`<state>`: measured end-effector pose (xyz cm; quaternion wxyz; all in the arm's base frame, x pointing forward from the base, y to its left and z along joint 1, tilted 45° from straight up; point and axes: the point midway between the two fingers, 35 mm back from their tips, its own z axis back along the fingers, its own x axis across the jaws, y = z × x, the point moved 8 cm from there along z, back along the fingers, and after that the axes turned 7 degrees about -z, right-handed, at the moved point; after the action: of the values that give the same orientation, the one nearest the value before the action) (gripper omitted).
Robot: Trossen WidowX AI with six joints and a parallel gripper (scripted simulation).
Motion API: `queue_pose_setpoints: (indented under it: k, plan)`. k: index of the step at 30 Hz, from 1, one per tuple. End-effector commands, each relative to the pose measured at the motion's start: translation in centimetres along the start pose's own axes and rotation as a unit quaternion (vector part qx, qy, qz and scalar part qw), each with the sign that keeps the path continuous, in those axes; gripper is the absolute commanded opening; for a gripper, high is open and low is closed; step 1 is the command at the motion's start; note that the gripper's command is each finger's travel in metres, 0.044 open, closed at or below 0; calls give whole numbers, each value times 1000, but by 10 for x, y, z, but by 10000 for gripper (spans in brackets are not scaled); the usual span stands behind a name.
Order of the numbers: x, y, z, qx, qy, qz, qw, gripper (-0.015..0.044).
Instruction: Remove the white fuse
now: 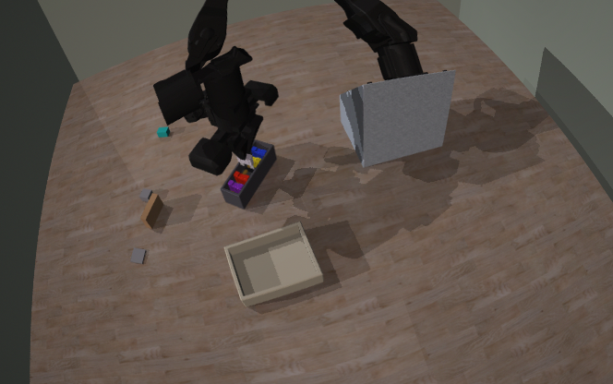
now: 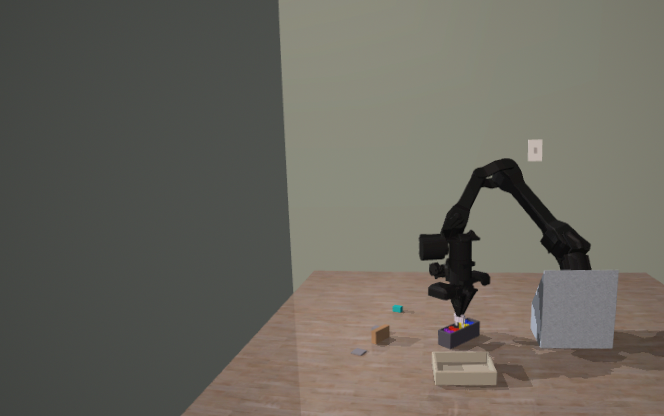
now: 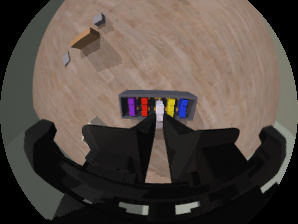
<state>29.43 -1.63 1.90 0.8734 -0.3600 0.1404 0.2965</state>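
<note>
Two small grey pieces lie at the left in the top view, well apart from the fuse block (image 1: 260,177) (image 2: 447,341) (image 3: 159,94): a flat grey tile (image 1: 138,256) (image 2: 358,352) (image 3: 66,59) and a grey chunk (image 1: 146,195) (image 2: 376,327) (image 3: 99,19). Next, nearer the block, an orange-brown board (image 1: 152,211) (image 2: 380,334) (image 3: 85,38) stands on edge on the wood-grain surface (image 1: 185,323) (image 2: 325,360) (image 3: 150,60); a teal cube (image 1: 163,132) (image 2: 397,309) sits beyond it, on the robot's side. Inside the block, the wrist view shows the purple fuse (image 1: 235,186) (image 2: 449,330) (image 3: 132,107), then the red fuse (image 1: 241,177) (image 2: 453,328) (image 3: 144,106). The white fuse (image 1: 246,161) (image 2: 459,318) (image 3: 160,107) comes next, pinched in the tips of the hand (image 1: 243,155) (image 2: 460,314) (image 3: 158,116), upright and raised above its neighbours; whether its lower end is free of the block I cannot tell. The yellow fuse (image 1: 257,162) (image 2: 463,325) (image 3: 171,107) and blue fuse (image 1: 258,151) (image 2: 470,322) (image 3: 183,108) finish the row. In the exterior view the beige tray (image 1: 282,288) (image 2: 465,378) sits in front of the block, and a large grey panel (image 1: 406,122) (image 2: 577,310) stands to its right, partly hiding the arm.
</note>
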Motion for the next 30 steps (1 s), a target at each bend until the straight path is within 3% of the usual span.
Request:
queue_pose_setpoints:
  k: [1,30]
  plan:
    - [1,0,3,1,-3,-2,1000,0]
    - [7,4,29,2,-4,-1,1000,0]
